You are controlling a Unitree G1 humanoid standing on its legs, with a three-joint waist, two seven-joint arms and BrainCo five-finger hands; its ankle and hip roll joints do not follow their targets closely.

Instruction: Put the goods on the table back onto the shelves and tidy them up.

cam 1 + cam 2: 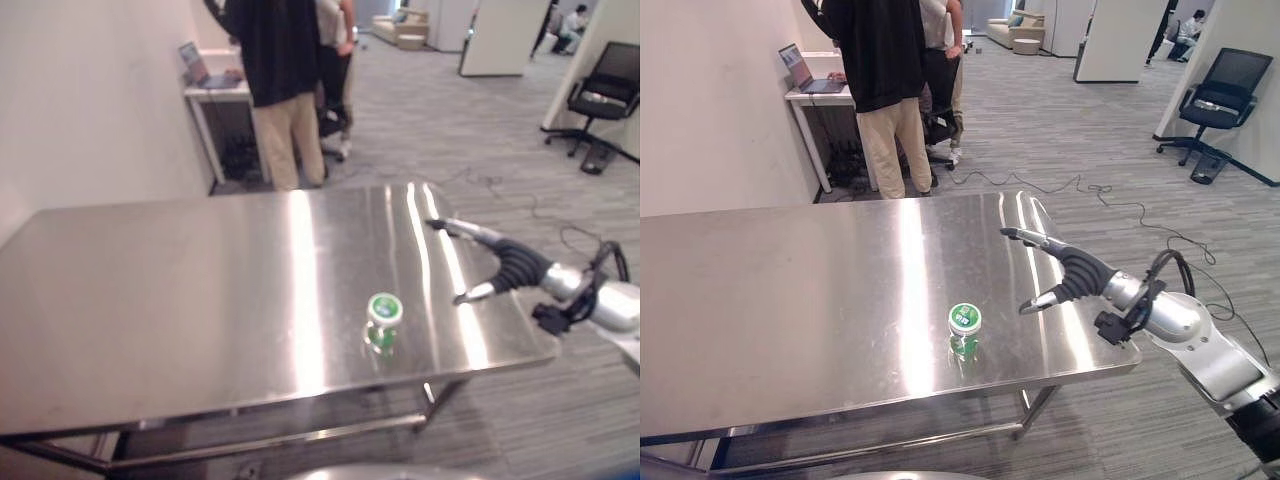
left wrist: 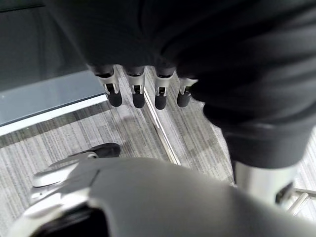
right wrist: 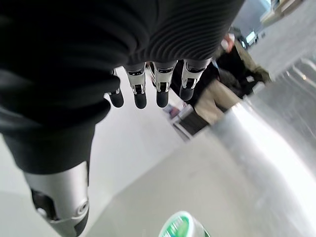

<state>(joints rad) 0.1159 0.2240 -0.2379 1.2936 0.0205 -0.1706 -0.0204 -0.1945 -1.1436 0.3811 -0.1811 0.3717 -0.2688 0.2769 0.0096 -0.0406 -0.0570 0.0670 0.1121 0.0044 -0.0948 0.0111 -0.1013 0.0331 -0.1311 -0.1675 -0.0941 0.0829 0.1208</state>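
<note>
A small clear bottle with a green and white cap (image 1: 383,320) stands upright near the front edge of the steel table (image 1: 180,290), right of its middle. The bottle's cap (image 3: 180,226) also shows in the right wrist view. My right hand (image 1: 1068,268) hovers over the table's right end, a hand's width to the right of the bottle, open, with straight fingers (image 3: 148,89) and thumb spread, holding nothing. My left hand (image 2: 148,89) hangs down beside the table above the carpet, fingers straight and empty.
Two people (image 1: 890,90) stand behind the table's far edge at a small white desk (image 1: 820,100) with a laptop. A black office chair (image 1: 1220,100) stands at the far right. Grey carpet (image 1: 1080,150) with a loose cable lies beyond the table. A white wall (image 1: 710,110) runs along the left.
</note>
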